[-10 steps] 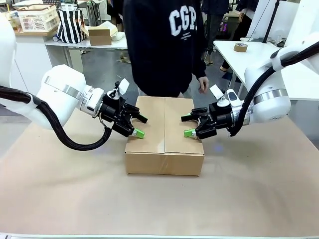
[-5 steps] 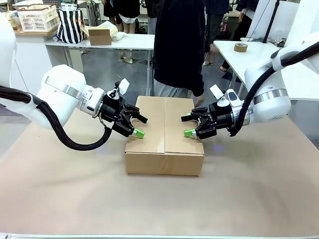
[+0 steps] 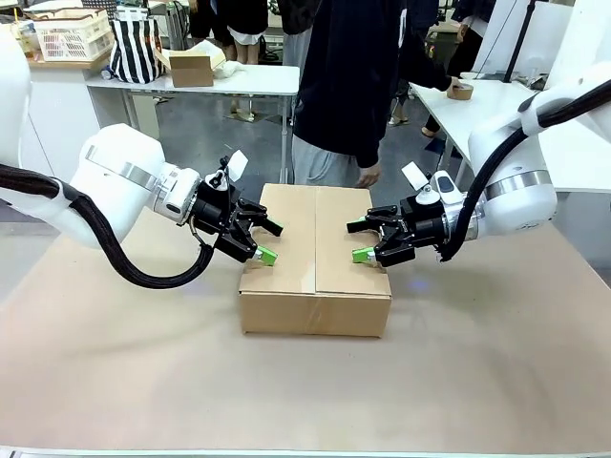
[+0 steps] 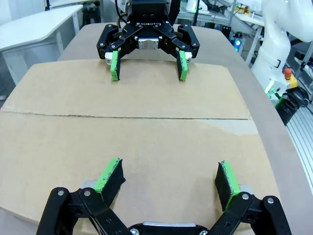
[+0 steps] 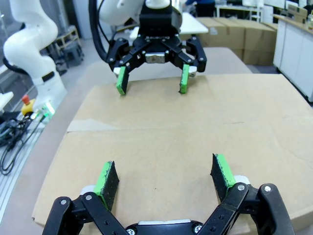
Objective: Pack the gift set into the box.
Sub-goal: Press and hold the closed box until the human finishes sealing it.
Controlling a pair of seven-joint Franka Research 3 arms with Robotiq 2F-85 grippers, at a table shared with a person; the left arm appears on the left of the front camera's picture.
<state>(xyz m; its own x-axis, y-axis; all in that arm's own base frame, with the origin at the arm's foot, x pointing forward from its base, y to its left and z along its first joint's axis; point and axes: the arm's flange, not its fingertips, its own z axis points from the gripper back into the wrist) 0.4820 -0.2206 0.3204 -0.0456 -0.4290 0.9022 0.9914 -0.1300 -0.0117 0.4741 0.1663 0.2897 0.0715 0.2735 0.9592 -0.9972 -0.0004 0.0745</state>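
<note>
The box sits on the brown-covered table, its top flaps shut and meeting in a seam that runs away from the camera; the left gripper hangs over the box's left edge with its jaws spread, green pads showing; the right gripper faces it over the right edge, jaws likewise apart (neither holds anything). Behind the box stands a person in a dark top and grey trousers, one hand hanging just beyond the far edge, the other arm stretched towards a roll of tape on a white side table; farther back, a small carton and a striped bag rest on another table.
</note>
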